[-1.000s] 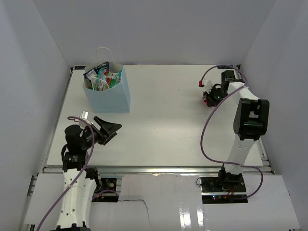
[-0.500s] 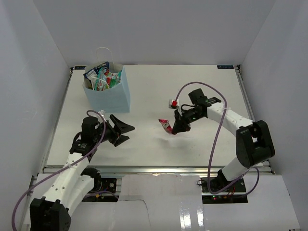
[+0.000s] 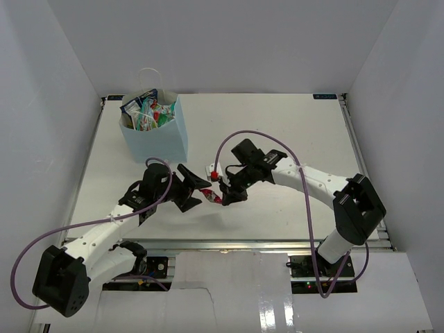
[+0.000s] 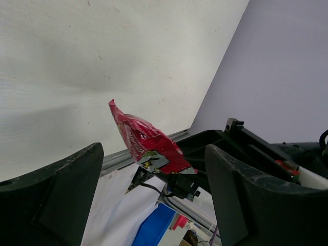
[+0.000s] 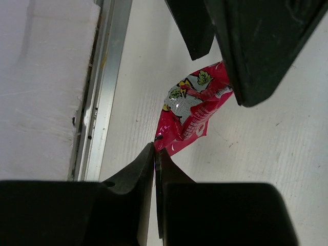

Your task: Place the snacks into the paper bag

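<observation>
My right gripper is shut on the lower edge of a red crinkly candy packet and holds it well above the table. In the right wrist view the jaws pinch the packet's corner. My left gripper is open, and the packet's free end lies between its two fingers; I cannot tell if they touch it. The light blue paper bag stands upright at the back left with several snack packets inside it.
The white table is walled on three sides. A metal rail runs along its near edge, close below both grippers. The bag's white cord handle sticks up above its rim.
My right gripper has carried the red packet from the back right across to the front middle. My left arm has swung right, its open jaws now meeting the packet.
</observation>
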{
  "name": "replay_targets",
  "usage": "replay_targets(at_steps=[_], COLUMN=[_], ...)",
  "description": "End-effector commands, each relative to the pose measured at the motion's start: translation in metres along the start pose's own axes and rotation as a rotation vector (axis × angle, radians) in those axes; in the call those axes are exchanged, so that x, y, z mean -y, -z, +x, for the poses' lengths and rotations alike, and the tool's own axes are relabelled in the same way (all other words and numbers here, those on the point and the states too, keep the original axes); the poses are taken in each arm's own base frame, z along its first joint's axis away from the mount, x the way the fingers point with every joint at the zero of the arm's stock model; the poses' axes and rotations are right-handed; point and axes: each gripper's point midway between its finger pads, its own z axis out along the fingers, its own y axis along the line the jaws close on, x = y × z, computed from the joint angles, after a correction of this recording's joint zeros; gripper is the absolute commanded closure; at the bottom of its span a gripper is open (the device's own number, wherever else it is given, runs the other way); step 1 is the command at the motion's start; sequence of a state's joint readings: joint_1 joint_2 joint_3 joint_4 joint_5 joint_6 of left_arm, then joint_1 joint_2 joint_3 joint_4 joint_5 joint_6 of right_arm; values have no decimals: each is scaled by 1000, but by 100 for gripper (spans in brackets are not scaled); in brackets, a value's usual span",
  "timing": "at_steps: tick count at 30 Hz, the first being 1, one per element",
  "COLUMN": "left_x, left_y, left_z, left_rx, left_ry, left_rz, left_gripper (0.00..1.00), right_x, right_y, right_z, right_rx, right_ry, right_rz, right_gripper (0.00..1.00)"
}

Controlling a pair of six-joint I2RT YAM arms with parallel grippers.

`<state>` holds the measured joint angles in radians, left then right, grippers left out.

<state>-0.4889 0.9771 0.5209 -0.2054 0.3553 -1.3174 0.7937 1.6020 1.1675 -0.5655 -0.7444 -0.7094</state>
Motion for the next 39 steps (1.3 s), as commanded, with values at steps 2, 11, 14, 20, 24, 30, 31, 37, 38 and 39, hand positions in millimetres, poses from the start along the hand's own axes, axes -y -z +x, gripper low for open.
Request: replay_targets(at_steps=[2,11,14,20,24,30,31,37,38,39], left_x=[13,-2,-4,-4,-3,-19,-12,87,101,114], left_y=[-2,-16,-19,-14,-6,18,29,86,93,98], left_z=[-6,2,2,-2,-6,-24,-29,-74,-81,-89], left_rx=[41,-11,-15,27,59,156,169,372,396,415], left_ry=[65,102,105,98,63,-154,-240,-577,-616,-687], left_rz=[16,-54,-68,-78,-92,-245,-268,-224,-233,-251], left_gripper=[10,23,31,71,85,94,96,100,100,100], right_x=[20,32,28,21,11,4,14,43,44,44], right_y=[-7,-18,-22,-27,-25,16,35,93,95,97], right_z=[-18,-34,-37,-36,-38,-51,-47,-8,-3,2], right_rx=[-44,-96,-102,-89,-70,42,59,102,103,104], right_ry=[108,229,255,237,226,208,171,26,11,0], right_rz=[114,230,231,221,192,182,218,354,360,364], right_gripper=[92,92,92,92,61,19,18,17,16,16])
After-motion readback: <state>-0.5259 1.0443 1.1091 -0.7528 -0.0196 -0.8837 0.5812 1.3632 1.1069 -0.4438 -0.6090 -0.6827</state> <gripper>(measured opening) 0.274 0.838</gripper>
